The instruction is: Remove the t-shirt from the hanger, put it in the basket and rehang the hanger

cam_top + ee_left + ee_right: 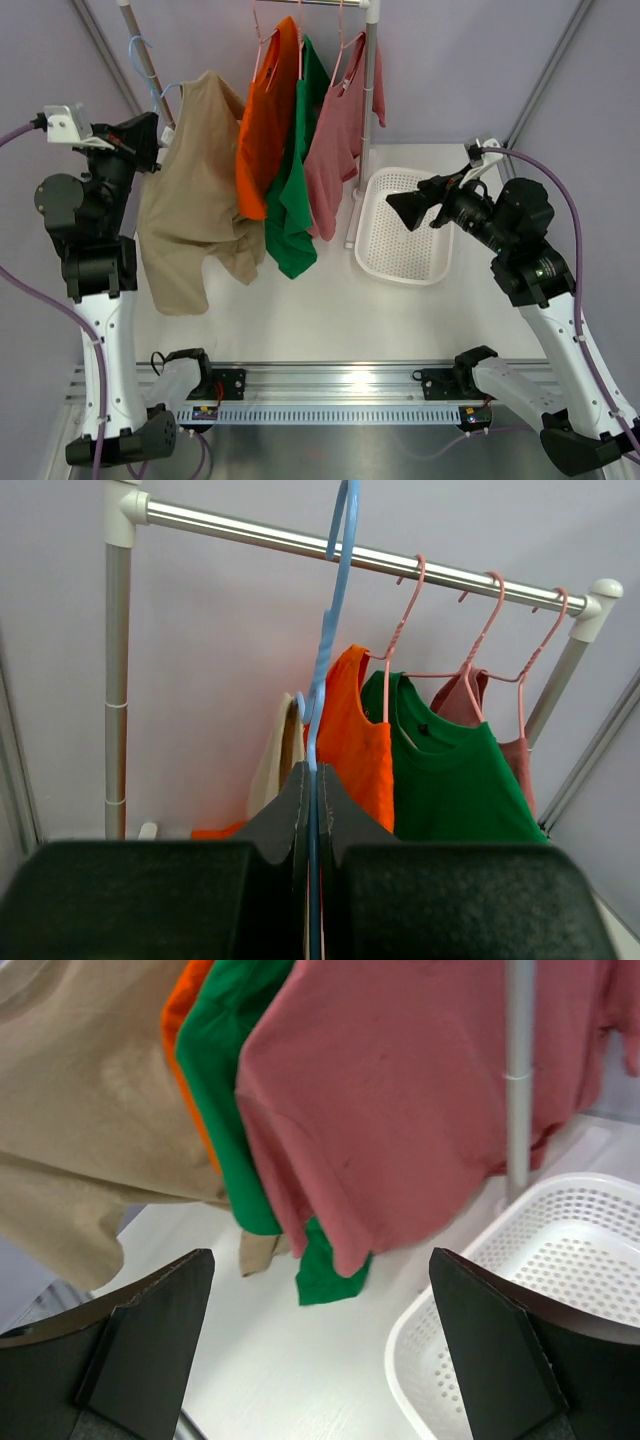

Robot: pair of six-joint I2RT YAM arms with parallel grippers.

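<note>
A beige t-shirt [185, 190] hangs on a light blue hanger [152, 85] at the left, beside the other clothes. My left gripper [158, 150] is shut on the hanger's blue bar [318, 710], which runs up between the fingers. A strip of the beige shirt [275, 760] shows just behind the fingers. The hanger's hook [342, 515] lines up with the rack rail in the left wrist view; I cannot tell if it touches. My right gripper [405, 208] is open and empty [320, 1260], held above the table right of the hanging clothes. The beige shirt shows at its upper left [90, 1110].
Orange [265, 110], green [295, 180] and pink [335, 140] shirts hang on pink hangers from the rack rail [250, 532]. The rack's upright pole [362, 130] stands beside a white perforated basket [405, 225] on the table, under my right gripper.
</note>
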